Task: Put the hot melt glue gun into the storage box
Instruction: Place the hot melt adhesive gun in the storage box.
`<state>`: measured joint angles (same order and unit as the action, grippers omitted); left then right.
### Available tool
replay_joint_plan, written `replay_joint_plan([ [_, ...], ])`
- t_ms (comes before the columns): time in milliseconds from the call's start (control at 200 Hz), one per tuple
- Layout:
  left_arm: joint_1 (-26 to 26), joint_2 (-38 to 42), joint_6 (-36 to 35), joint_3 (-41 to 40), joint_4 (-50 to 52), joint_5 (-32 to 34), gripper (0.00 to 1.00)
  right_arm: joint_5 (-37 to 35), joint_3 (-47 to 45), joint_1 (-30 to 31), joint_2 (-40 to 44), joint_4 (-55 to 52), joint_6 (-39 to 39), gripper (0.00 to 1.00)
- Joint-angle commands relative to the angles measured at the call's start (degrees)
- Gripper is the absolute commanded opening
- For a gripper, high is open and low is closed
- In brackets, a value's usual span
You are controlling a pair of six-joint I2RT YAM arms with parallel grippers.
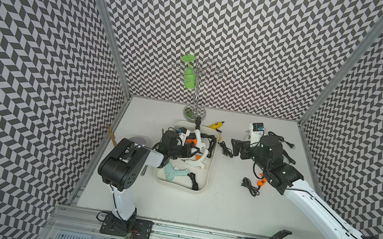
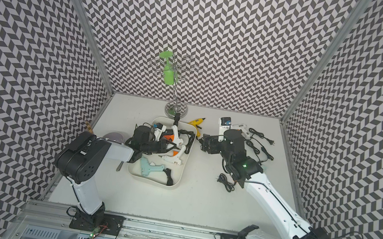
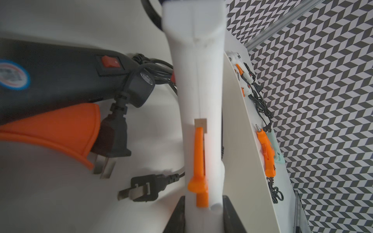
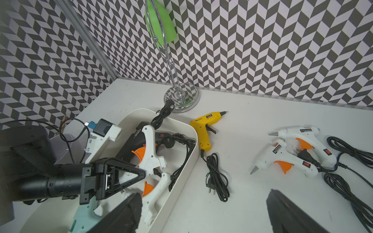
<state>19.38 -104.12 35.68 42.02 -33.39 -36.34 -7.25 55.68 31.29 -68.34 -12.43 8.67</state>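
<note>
Both left fingers (image 3: 175,218) are clenched across the barrel of a white glue gun (image 3: 198,90), whose thin orange trigger (image 3: 198,161) shows edge-on just ahead of them. The gun is already inside the storage box (image 3: 238,125), over its floor. I cannot tell whether it rests there or hangs just above.

This looks like the setting-down step. The next move calls for letting go and lifting straight out, clear of the loose black cords and the two-blade plug (image 3: 141,187) beside the gun.

Around it in the box lie a black glue gun (image 3: 50,80) with a broad orange trigger and a red rocker switch, a second white gun (image 1: 197,162), and a mint-green glue gun (image 1: 172,172) nearest the front wall. The shells are hard moulded plastic, smooth and matt, with a seam down the middle. The box is cream, low-walled and round-cornered, and sits left of the middle of the worktop (image 1: 222,209).

The right fingers (image 4: 125,213) are spread wide and empty, just outside the box's right wall. A yellow glue gun (image 4: 201,125) lies beside the box's back right corner, and its cord is bundled (image 4: 218,177). Two more white glue guns (image 4: 268,159) with metal cone nozzles lie toward the back right corner of the worktop. A small orange glue gun (image 3: 266,149) lies nearer the front edge. Several guns remain to store, and the yellow one seems the handiest.
</note>
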Motion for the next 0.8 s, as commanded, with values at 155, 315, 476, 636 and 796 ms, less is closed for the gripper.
replay_joint_plan([
  [155,0.6,-3.1,8.2,1.7,-5.5,-1.4,0.21,-0.6,0.8,-0.3,-2.7,0.8,0.7,0.99],
  [315,2.9,-0.3,13.3,-2.8,-10.2,1.3,0.21,-0.8,0.5,-0.2,-3.1,0.6,0.5,0.99],
  [476,7.1,8.6,6.7,-5.1,-6.0,9.0,0.2,-0.4,-0.3,-0.3,-3.3,1.1,0.7,0.99],
  [636,7.6,17.0,0.7,-3.7,-1.0,12.2,0.2,-0.1,-0.7,-0.3,-3.5,1.4,0.6,0.99],
  [796,6.4,22.7,1.5,-2.9,3.6,13.1,0.19,0.8,-0.7,-0.2,-3.6,1.3,0.4,0.99],
])
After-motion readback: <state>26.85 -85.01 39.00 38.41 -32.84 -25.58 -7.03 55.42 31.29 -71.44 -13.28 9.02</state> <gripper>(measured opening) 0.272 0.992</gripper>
